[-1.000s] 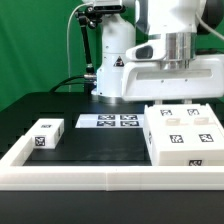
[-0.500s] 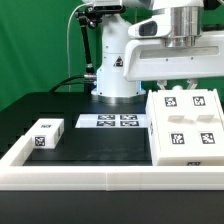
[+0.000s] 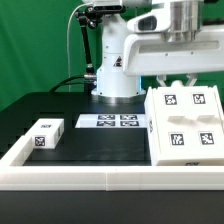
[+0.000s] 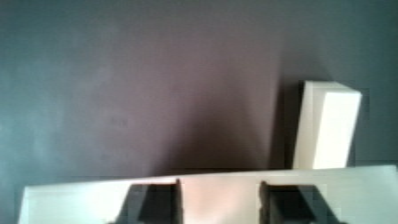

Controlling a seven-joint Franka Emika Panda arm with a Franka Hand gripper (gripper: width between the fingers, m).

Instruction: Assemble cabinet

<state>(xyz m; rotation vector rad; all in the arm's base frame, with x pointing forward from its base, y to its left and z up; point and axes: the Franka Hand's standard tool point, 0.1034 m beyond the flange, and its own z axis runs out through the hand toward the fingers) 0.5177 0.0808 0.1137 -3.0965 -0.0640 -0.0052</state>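
Note:
The white cabinet body point(image 3: 186, 124) stands at the exterior view's right, tipped up so that its broad face with several square marker tags shows to the camera. My gripper point(image 3: 180, 84) is at its top edge, shut on it. In the wrist view the two dark fingers point(image 4: 157, 204) straddle a pale wall of the body point(image 4: 71, 198), with the gripper's middle point(image 4: 221, 205) on it. A small white drawer-like block point(image 3: 44, 135) with marker tags lies alone at the exterior view's left.
The marker board point(image 3: 113, 122) lies flat between the block and the body. The white table rim point(image 3: 90, 176) runs along the front and left. The robot base point(image 3: 115, 70) stands behind. An upright white bar point(image 4: 326, 125) shows over the dark table in the wrist view.
My gripper has risen, and the cabinet body has tipped up from lying flatter to showing its tagged face more upright. The small block has not moved.

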